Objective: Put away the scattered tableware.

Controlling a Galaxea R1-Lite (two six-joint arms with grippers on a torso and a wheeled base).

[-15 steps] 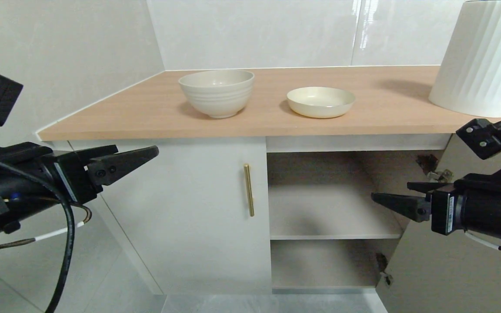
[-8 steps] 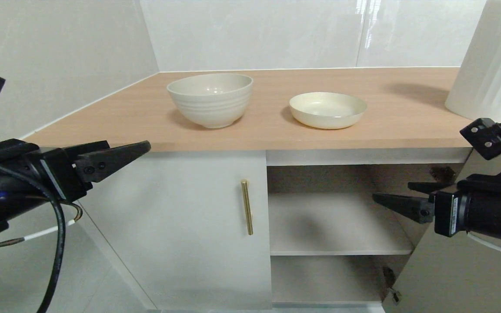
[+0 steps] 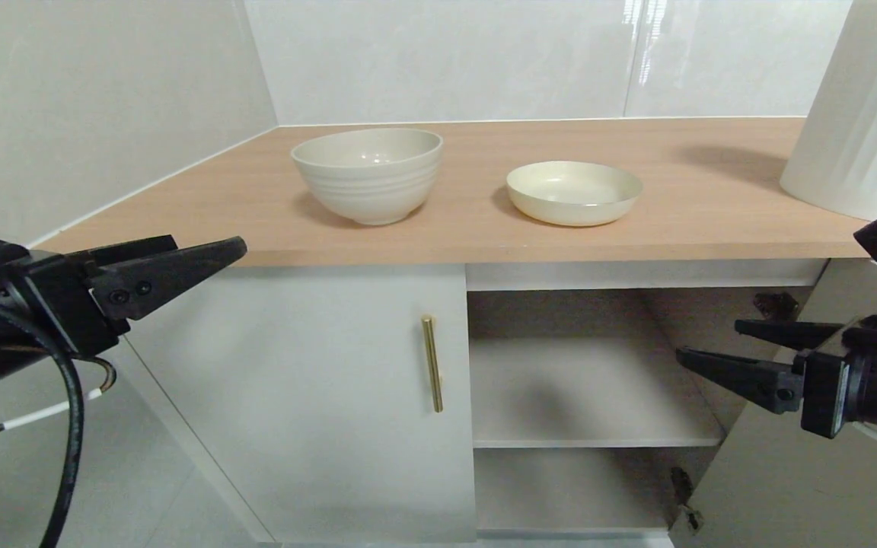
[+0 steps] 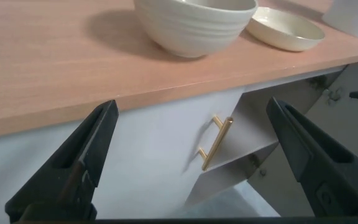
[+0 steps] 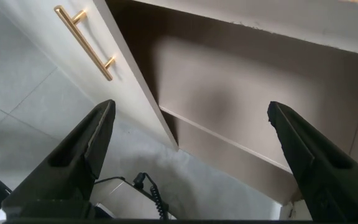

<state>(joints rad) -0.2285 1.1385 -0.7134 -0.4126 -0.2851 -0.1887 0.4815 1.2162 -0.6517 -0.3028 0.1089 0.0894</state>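
**Left gripper [image 3: 210,243], right gripper [image 3: 707,339] wide; bowl [image 3: 367,173], dish [image 3: 573,192] on counter [image 3: 682,198]**

Left gripper level with counter edge, before closed door [image 3: 317,380], jaws far apart, holding nothing. Bowl up and right of it, well apart. Right gripper low beside open cabinet shelf [image 3: 583,396], jaws likewise spread. Dish above and left of it, well apart; right of bowl, not touching.

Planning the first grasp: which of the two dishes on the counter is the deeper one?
The ribbed bowl on the robot's left; the cream dish beside it is shallow.
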